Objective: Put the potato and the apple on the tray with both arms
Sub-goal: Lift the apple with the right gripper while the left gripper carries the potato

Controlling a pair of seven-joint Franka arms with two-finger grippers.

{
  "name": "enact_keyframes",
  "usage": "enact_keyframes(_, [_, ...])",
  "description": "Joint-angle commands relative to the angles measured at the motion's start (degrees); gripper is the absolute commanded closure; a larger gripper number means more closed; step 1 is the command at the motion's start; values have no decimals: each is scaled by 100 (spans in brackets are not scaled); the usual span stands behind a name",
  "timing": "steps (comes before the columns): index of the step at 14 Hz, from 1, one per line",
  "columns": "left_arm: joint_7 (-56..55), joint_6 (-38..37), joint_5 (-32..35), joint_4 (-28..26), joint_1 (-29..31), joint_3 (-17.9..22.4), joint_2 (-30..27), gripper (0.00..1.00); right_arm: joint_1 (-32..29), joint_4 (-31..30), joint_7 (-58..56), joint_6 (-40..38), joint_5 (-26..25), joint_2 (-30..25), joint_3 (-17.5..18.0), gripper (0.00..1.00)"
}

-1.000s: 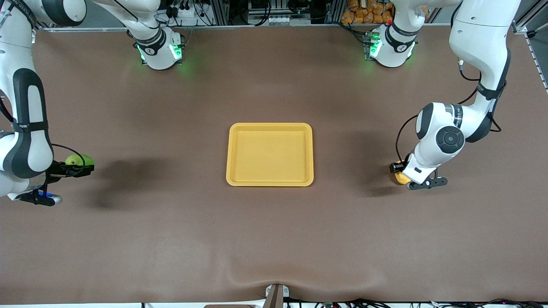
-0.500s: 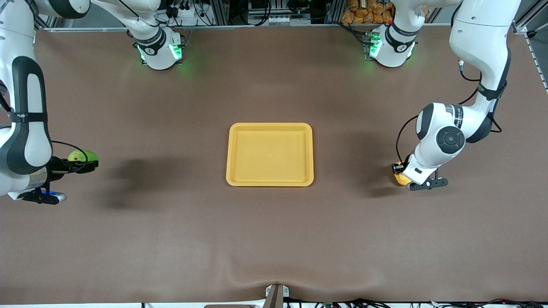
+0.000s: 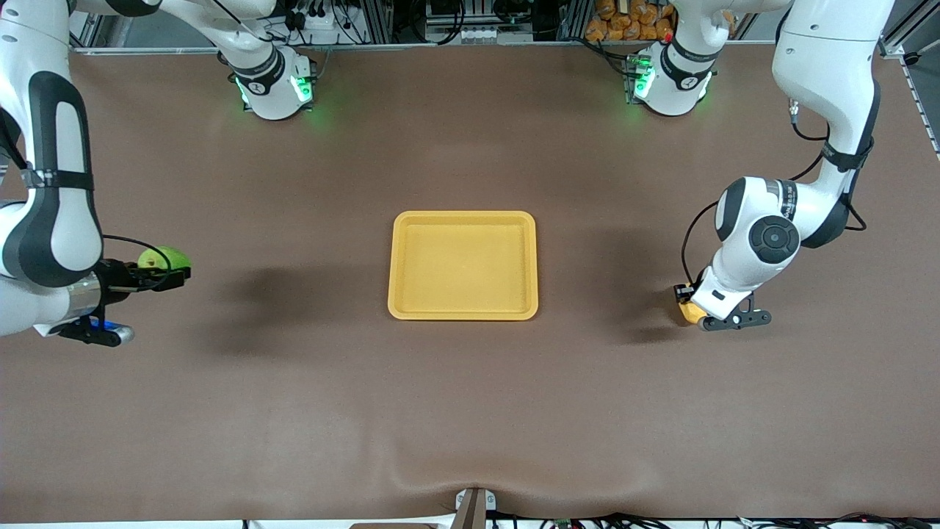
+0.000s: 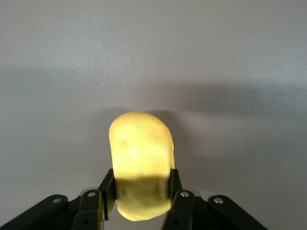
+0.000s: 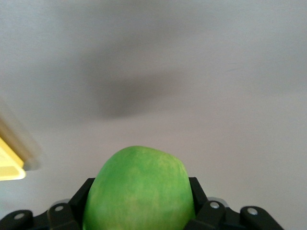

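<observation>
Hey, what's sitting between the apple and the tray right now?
Nothing. In the front view, only bare brown table and a shadow separate the apple, held by the right gripper, from the tray.

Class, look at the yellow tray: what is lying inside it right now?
Nothing lies in the tray; its whole floor shows. The right gripper holds the apple, the left gripper the potato.

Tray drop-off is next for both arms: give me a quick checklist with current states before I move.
1. Right end effector shut on the apple: ok.
2. Left end effector shut on the potato: ok.
3. Tray holds nothing: ok.
4. Table between each arm and the tray free of obstacles: ok.
5. Apple lifted off the table: ok, judging by its shadow.
6. Potato lifted off the table: cannot tell.
</observation>
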Motion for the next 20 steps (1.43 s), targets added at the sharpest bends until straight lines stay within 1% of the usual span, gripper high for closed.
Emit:
enact_keyframes(1, [207, -267, 140, 1, -164, -45, -314, 100, 116, -52, 189, -61, 289, -167, -35, 100])
enact_keyframes(3, [172, -644, 140, 185, -261, -185, -324, 100, 265, -61, 390, -44, 448, -158, -44, 100])
enact_keyframes(5, [93, -988, 131, 370, -436, -309, -324, 100, 493, -61, 855, -26, 448, -158, -35, 100])
enact_keyframes(7, [-161, -1033, 131, 423, -725, -309, -315, 100, 678, -61, 1093, -17, 466, -158, -35, 100])
enact_keyframes(10, [-565, -1042, 131, 563, -990, -309, -253, 100, 828, -70, 1480, -17, 773, -158, -44, 100])
enact_keyframes(16, [-891, -1050, 122, 827, -1517, -309, -166, 100, 1258, -78, 1972, 44, 773, -158, -52, 100])
enact_keyframes(18, [-1232, -1155, 105, 976, -1719, -318, -113, 100, 1373, -78, 2245, 53, 782, -158, -44, 100])
enact_keyframes(20, [-1628, -1479, 105, 1326, -1991, -309, 71, 100, 1557, -87, 2491, 88, 782, -158, -44, 100])
